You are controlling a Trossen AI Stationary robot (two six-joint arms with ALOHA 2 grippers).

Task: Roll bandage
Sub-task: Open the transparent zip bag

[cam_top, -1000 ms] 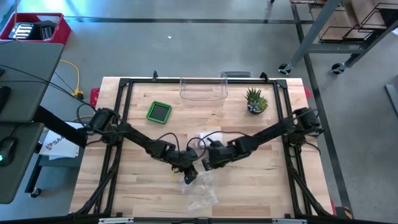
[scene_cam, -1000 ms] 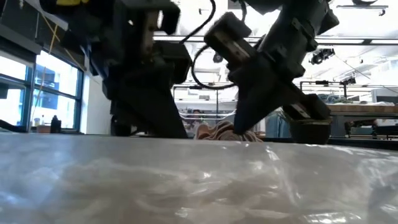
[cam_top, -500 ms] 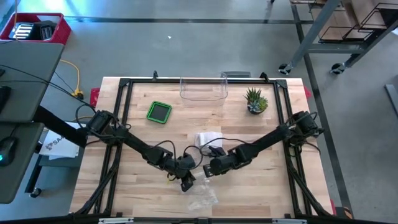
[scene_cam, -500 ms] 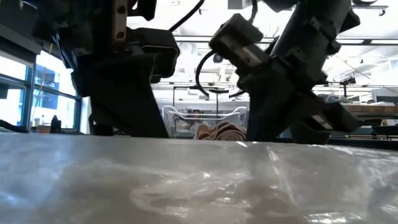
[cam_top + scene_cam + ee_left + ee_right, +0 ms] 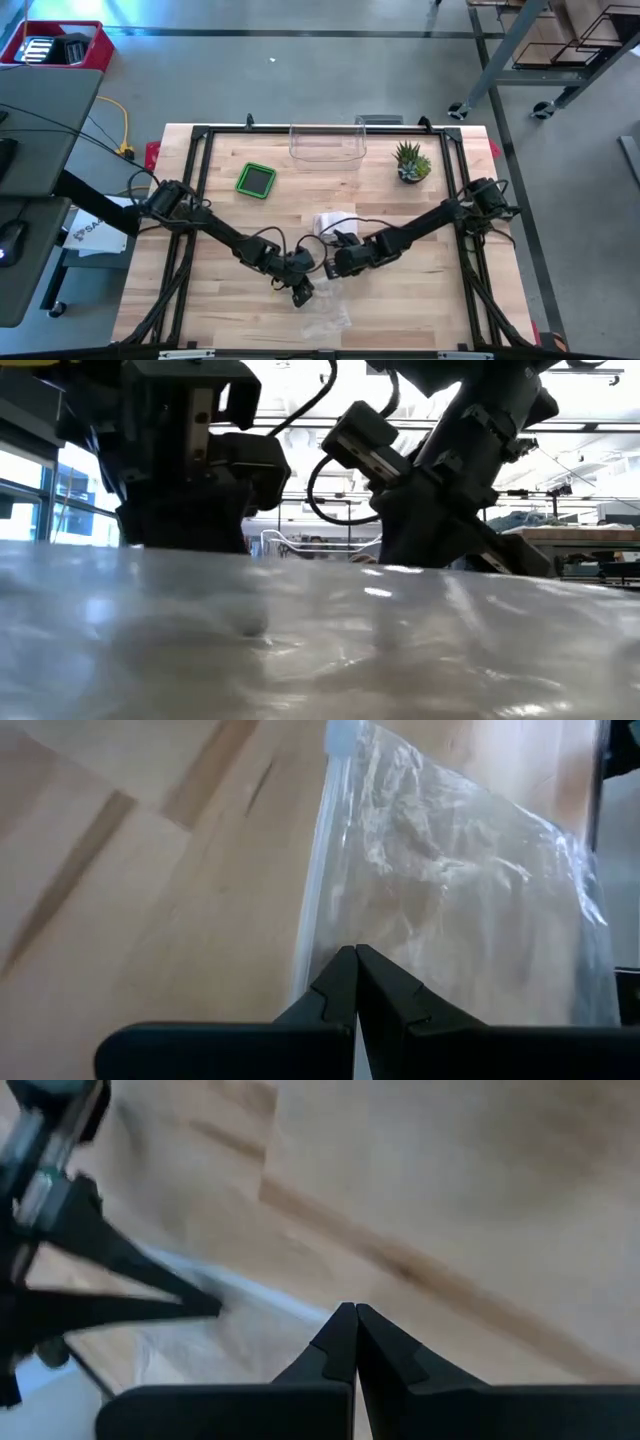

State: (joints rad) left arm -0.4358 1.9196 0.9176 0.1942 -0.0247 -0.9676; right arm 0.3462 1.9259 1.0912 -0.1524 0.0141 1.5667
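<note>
While both arms reach low toward the middle of the bench, the scene reads as follows.

Left gripper (image 5: 303, 291): fingers pressed together, pinching the zip edge of the plastic bag (image 5: 325, 312); it sits near the front edge of the bench, at the bag's back-left part.

Right gripper (image 5: 330, 268): fingers pressed together, just beside the left gripper and at the back edge of the bag; whether it pinches the bag cannot be told.

Plastic bag: clear, crumpled, lying flat on the wood near the middle of the front edge; in the left wrist view (image 5: 470, 910) its zip strip runs away from the closed fingertips.

Bandage (image 5: 333, 222): a pale bundle on the bench just behind the two grippers, near the centre, apart from the bag.

Green box (image 5: 256, 179): toward the back left of the bench.

Clear bin (image 5: 326, 143): at the middle of the back edge.

Potted plant (image 5: 411, 163): near the back right corner.

Bench (image 5: 420, 290): light wooden top inside a black frame.
</note>
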